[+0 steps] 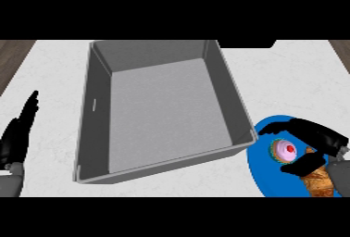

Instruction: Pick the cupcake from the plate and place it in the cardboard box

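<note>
Blue plate (263,162) sat at the lower right, just beside the box's near right corner, and your right hand (315,139) was over it with fingers and thumb open around the cupcake (287,151), so read that hand as not yet closed on it. You had fingers arching over the top and the thumb below, which looked like a side pinch meant to lift it off the plate without crushing the frosting. The cupcake was still on the plate. Cupcake showed pink frosting with a red dot in the centre and a greenish edge peeking out; small, mostly in view between the fingers and thumb. A brown pastry-like item (320,183) lay on the same plate, just under the thumb, so watch for a bump there. Grey box (92,134) was open-topped, wide and nothing in it, a short move left of the plate. Your left hand (17,136) rested at the left edge, fingers straight, away from everything.
</note>
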Controlling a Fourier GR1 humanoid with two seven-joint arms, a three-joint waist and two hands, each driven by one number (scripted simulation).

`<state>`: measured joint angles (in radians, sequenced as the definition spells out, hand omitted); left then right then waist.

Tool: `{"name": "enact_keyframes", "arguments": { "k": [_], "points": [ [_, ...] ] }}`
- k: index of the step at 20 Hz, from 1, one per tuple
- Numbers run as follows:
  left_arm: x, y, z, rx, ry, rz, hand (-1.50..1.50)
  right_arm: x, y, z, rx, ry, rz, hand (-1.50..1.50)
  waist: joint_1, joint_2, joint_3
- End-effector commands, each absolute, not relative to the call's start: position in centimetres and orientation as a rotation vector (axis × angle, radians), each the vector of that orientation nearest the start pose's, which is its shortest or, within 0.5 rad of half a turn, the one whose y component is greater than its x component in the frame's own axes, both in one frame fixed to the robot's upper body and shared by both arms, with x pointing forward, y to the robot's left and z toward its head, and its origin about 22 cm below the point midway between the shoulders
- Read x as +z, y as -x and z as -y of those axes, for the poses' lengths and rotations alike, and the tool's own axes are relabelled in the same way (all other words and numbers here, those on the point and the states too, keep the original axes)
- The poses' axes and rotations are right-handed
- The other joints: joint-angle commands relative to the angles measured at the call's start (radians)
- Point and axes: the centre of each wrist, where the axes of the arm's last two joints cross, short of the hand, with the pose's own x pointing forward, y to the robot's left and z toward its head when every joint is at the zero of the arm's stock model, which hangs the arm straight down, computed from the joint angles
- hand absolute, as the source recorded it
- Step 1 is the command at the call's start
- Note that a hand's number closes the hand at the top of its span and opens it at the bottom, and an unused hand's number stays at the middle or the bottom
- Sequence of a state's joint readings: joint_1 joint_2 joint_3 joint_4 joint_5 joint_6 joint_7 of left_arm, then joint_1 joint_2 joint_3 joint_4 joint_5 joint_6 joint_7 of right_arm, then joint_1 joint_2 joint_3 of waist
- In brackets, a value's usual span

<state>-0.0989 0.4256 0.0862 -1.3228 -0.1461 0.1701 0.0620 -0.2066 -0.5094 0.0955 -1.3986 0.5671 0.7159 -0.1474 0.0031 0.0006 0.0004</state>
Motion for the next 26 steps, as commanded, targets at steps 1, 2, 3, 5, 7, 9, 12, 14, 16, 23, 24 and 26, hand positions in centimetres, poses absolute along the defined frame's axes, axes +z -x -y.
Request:
{"name": "enact_keyframes", "arguments": {
  "k": [1,2,3,5,7,9,12,14,16,23,24,26],
  "points": [
    [0.8,-26.2,-34.7,-0.211,-0.643,1.370,0.00,4.4,-29.5,30.0,1.327,0.278,1.227,1.50,0.001,0.000,0.000],
    [1.9,-27.2,-35.4,-0.219,-0.646,1.371,0.00,3.9,-30.1,31.6,1.331,0.304,1.226,1.50,0.002,0.001,0.000],
    [1.6,-26.3,-36.9,-0.202,-0.660,1.372,0.00,6.0,-30.1,33.2,1.326,0.328,1.230,1.50,-0.001,0.000,0.000],
    [1.6,-28.6,-34.9,-0.213,-0.649,1.362,0.00,2.8,-29.9,31.8,1.329,0.349,1.279,1.50,-0.003,0.002,0.000],
    [1.7,-25.4,-36.4,-0.220,-0.659,1.374,0.00,3.8,-30.1,30.3,1.292,0.415,1.294,1.50,0.003,-0.001,0.000],
    [1.1,-26.0,-35.8,-0.196,-0.655,1.370,0.00,4.6,-31.2,32.2,1.288,0.473,1.329,1.50,0.003,0.000,0.000],
    [2.0,-26.4,-36.0,-0.195,-0.664,1.350,0.00,4.8,-28.6,28.6,1.142,0.687,1.243,1.50,-0.029,-0.012,-0.002],
    [0.7,-24.8,-37.7,-0.173,-0.695,1.316,0.00,3.5,-27.1,27.6,1.004,0.810,1.157,1.50,-0.061,-0.027,-0.007],
    [0.4,-24.4,-37.8,-0.170,-0.706,1.304,0.00,2.5,-25.9,27.2,0.909,0.926,1.059,1.50,-0.087,-0.037,-0.009],
    [0.5,-24.4,-37.4,-0.165,-0.690,1.311,0.00,7.8,-21.5,20.0,0.709,1.239,1.160,1.50,-0.085,-0.037,-0.008],
    [0.8,-24.5,-37.8,-0.170,-0.698,1.309,0.00,9.6,-21.3,18.6,0.680,1.286,1.215,1.50,-0.068,-0.033,-0.008],
    [1.1,-25.2,-37.4,-0.176,-0.681,1.329,0.00,11.6,-19.8,15.7,0.674,1.345,1.318,1.50,-0.056,-0.028,-0.008]
  ]
}}
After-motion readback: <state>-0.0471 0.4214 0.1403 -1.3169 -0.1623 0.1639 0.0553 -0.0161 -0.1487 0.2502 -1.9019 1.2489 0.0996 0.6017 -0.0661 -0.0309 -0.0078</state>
